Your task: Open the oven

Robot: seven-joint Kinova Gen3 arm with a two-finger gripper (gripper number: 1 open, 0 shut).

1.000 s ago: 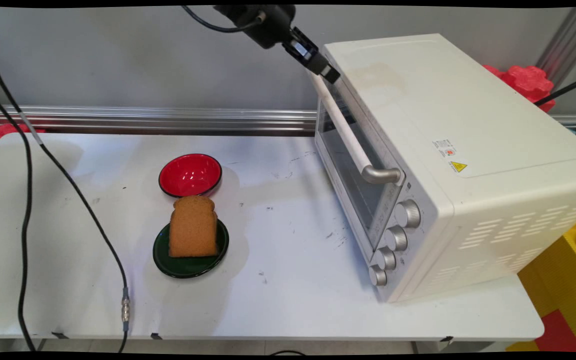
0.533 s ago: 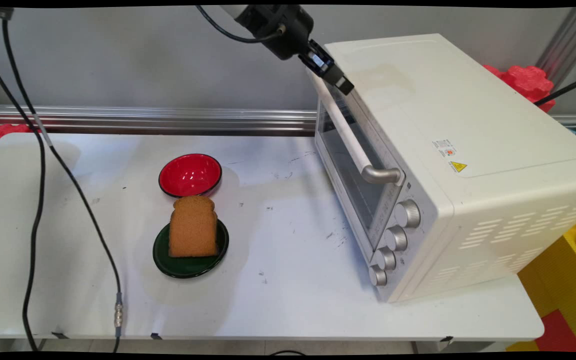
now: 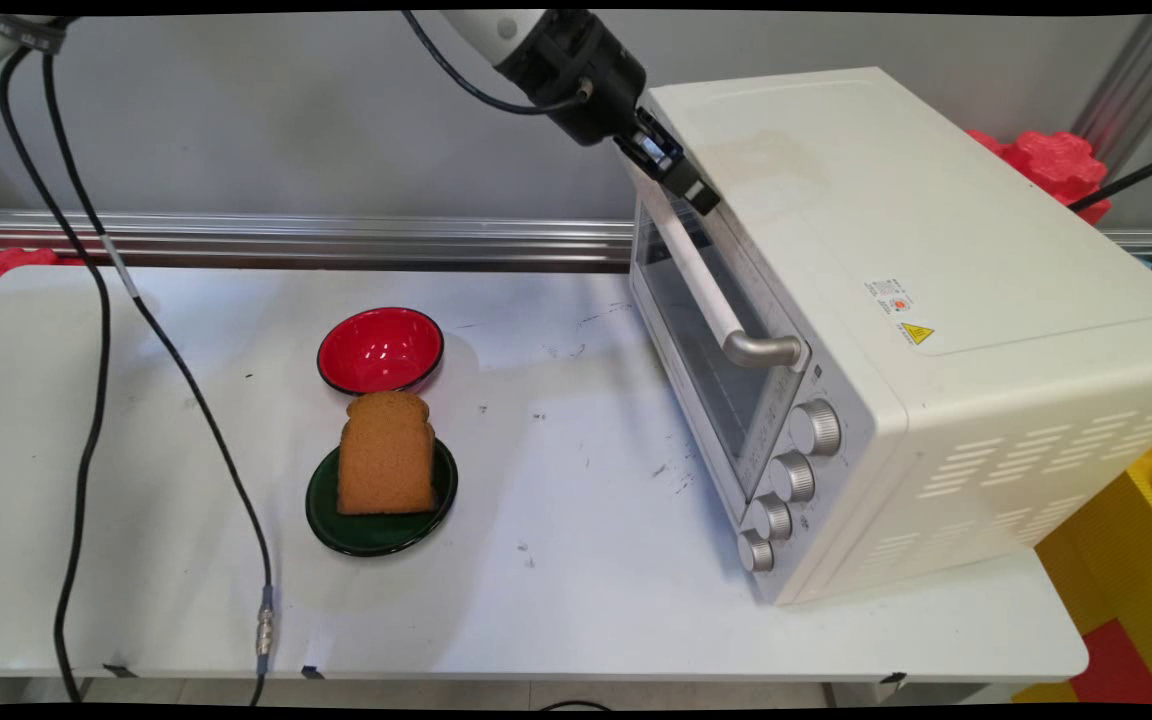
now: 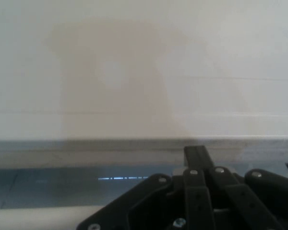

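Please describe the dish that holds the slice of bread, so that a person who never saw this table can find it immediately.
Start from the big white toaster oven on the right of the table and look left across the bare tabletop to two round dishes. The nearer one is the dark green plate, with a brown bread slice lying on it. Its neighbour just behind it is a red bowl, which is empty.
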